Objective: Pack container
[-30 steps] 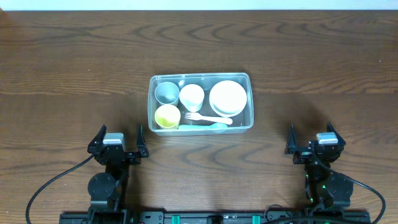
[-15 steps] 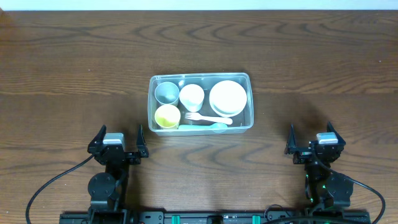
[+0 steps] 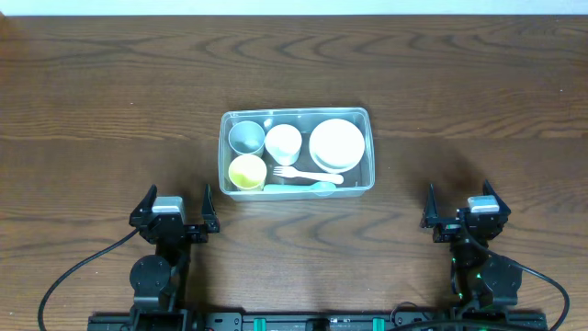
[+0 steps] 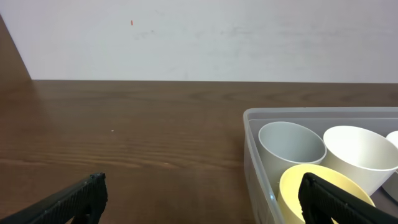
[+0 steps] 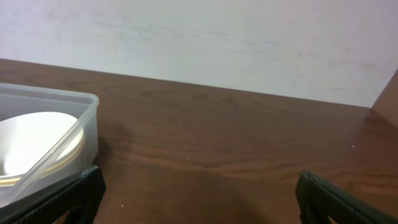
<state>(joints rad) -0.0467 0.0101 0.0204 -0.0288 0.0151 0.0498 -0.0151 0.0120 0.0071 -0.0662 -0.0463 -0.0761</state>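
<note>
container [image 3: 370, 175]: we reckon it's packed, with cups [image 3: 246, 136], bowls [image 3: 336, 143] and fork [image 3: 303, 174] inside
left gripper [image 3: 177, 196]: spread wide, empty
right gripper [image 3: 457, 195]: same
left to do: nothing we can spot

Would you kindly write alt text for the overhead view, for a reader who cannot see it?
A clear plastic container sits on a dark wooden table, holding a grey cup, white cup, yellow cup, white bowl, white fork and pale teal spoon. The left tool and right tool sit open and empty near the table's front edge, clear of the container.
</note>
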